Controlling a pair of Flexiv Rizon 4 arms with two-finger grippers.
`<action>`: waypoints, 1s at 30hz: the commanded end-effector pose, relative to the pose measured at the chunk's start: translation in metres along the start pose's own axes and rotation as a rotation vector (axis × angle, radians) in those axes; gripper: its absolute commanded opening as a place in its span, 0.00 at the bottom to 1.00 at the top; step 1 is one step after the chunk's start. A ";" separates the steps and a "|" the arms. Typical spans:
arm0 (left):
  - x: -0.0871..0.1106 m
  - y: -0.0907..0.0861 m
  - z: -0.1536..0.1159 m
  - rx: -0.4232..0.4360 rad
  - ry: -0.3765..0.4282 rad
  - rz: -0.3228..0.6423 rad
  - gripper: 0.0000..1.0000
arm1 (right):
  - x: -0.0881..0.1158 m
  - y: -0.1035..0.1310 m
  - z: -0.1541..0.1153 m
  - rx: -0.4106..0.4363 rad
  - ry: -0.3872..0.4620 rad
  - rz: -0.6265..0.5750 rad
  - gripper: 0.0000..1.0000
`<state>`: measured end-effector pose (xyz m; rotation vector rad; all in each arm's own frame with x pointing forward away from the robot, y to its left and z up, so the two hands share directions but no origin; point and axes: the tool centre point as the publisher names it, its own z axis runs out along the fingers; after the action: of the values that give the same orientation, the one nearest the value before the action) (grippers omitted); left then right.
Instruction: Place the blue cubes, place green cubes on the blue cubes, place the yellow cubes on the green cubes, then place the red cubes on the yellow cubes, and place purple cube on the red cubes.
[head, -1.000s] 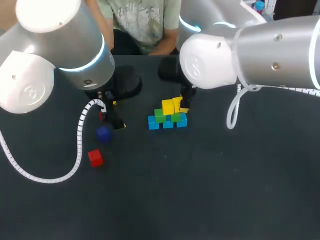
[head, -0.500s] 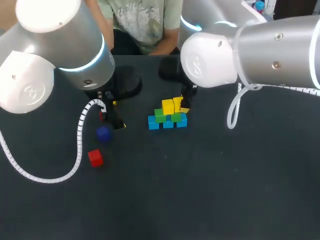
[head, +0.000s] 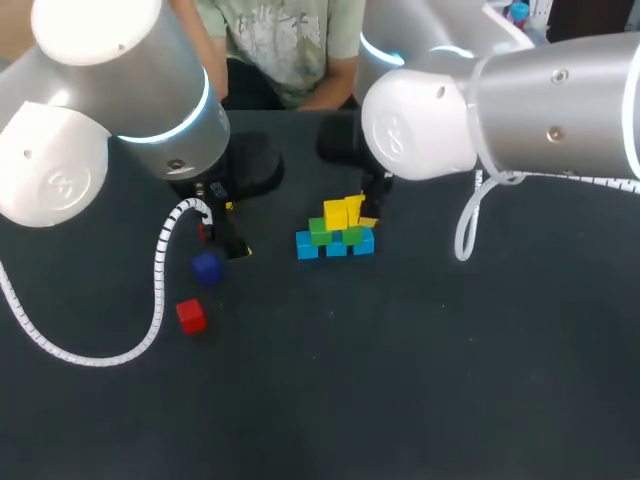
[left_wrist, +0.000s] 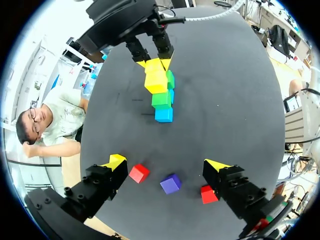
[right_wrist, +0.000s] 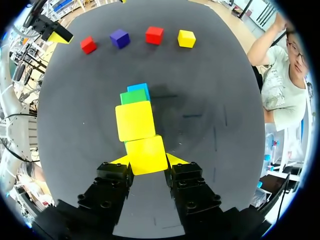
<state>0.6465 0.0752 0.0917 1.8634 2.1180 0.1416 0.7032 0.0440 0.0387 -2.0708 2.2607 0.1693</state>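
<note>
— What are the right fingers (right_wrist: 115, 172) doing?
— Clamping a yellow cube (right_wrist: 145, 152) from both sides, just beside the second yellow cube (right_wrist: 134, 120) atop the green cubes (head: 320, 233) and blue cubes (head: 335, 247).
— And the left fingers (left_wrist: 115, 162)?
— Hanging wide open, gripping nothing, over the purple cube (left_wrist: 171, 183) and two red cubes (left_wrist: 139, 173) lying on the tabletop (left_wrist: 225, 100).

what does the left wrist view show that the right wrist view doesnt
Left wrist only: the left gripper whole, jaws open; the right wrist view catches just one of its yellow tips. Both: a loose yellow cube beside a red cube; a left finger partly hides it in the left wrist view. Also in both: the stack, the right gripper shut on the held yellow cube, the two red cubes and the purple cube.
</note>
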 end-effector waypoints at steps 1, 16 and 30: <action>0.001 0.001 0.000 0.003 -0.004 0.003 1.00 | 0.000 0.002 0.001 0.005 0.000 -0.001 0.00; 0.001 0.001 0.000 0.003 -0.004 0.003 1.00 | -0.001 0.003 0.003 -0.003 0.005 -0.007 0.00; 0.001 0.001 0.000 0.003 -0.004 0.003 1.00 | -0.002 0.003 0.000 -0.001 -0.006 -0.008 1.00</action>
<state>0.6465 0.0752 0.0917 1.8634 2.1180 0.1416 0.7011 0.0472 0.0384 -2.0797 2.2520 0.1771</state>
